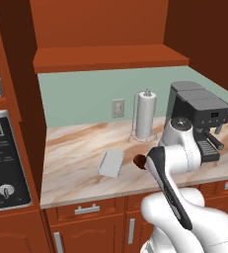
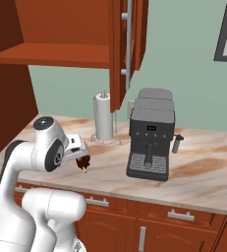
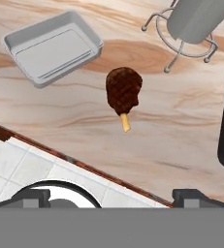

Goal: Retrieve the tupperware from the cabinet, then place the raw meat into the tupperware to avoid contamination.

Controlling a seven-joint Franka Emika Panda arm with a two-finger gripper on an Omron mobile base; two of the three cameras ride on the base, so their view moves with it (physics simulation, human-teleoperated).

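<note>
The raw meat (image 3: 123,91), a dark reddish-brown drumstick with a tan bone end, lies on the marble counter. It also appears beside my arm (image 1: 139,161) and just under my hand (image 2: 84,164). The tupperware (image 3: 53,47), a shallow pale tray, rests empty on the counter left of the meat (image 1: 111,163), a short gap between them. My gripper (image 3: 113,196) hovers above the meat, open, its fingertips (image 3: 36,196) spread wide with nothing between them. The cabinet (image 1: 105,29) above stands open, its door (image 2: 129,49) swung out.
A paper-towel roll (image 1: 146,114) on a wire stand sits behind the meat. A dark coffee machine (image 2: 151,135) stands to the right. An oven panel (image 1: 2,158) bounds the counter's left end. The counter's front edge (image 3: 84,164) runs close to the meat.
</note>
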